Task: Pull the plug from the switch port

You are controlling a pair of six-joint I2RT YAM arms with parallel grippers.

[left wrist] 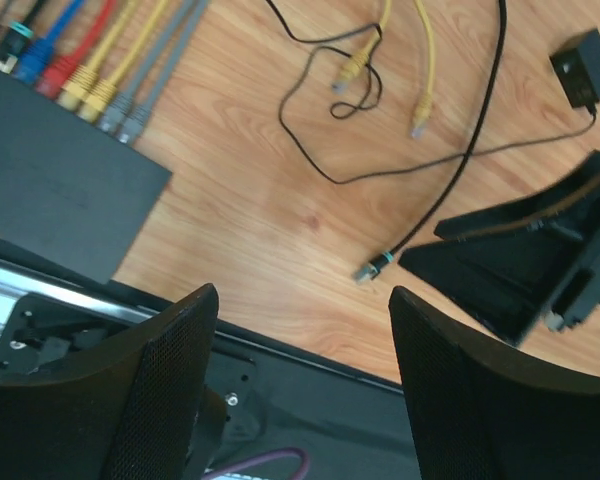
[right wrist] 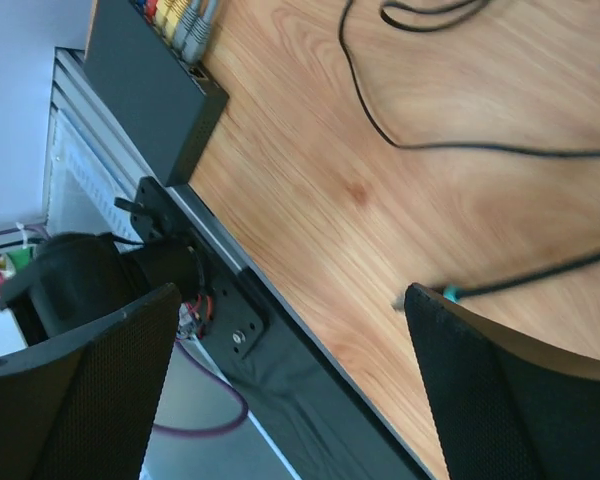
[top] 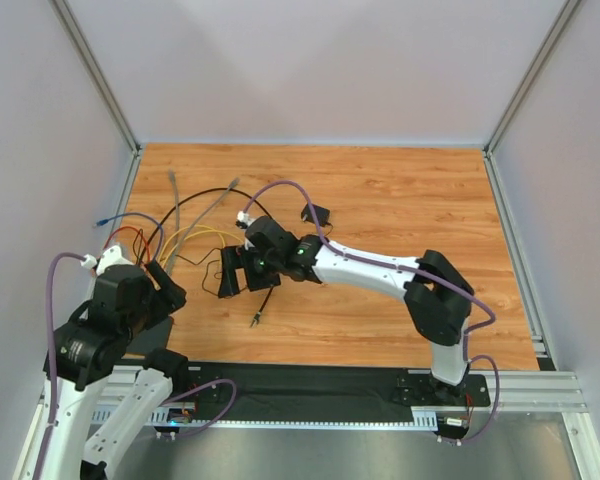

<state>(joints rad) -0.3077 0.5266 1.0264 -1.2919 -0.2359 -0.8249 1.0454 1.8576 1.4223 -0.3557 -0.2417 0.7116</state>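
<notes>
The switch port (left wrist: 50, 190) is a flat black box at the table's near left, mostly hidden under my left arm in the top view (top: 152, 336). A row of plugs (left wrist: 90, 85) sits in its edge: blue, red, yellow and grey ones, and a teal-ringed black one (left wrist: 15, 32). A loose teal-ringed plug (left wrist: 370, 268) on a black cable lies free on the wood (top: 253, 322). My left gripper (left wrist: 302, 292) hangs open and empty over the table's front edge. My right gripper (right wrist: 292, 290) is open and empty too, just above the loose plug (right wrist: 420, 297).
A small black adapter block (top: 315, 213) with a thin cord lies behind the right gripper (top: 242, 276). Loose yellow cables (left wrist: 420, 70) and grey ones (top: 205, 205) sprawl at the back left. A black rail (left wrist: 310, 380) runs along the near edge.
</notes>
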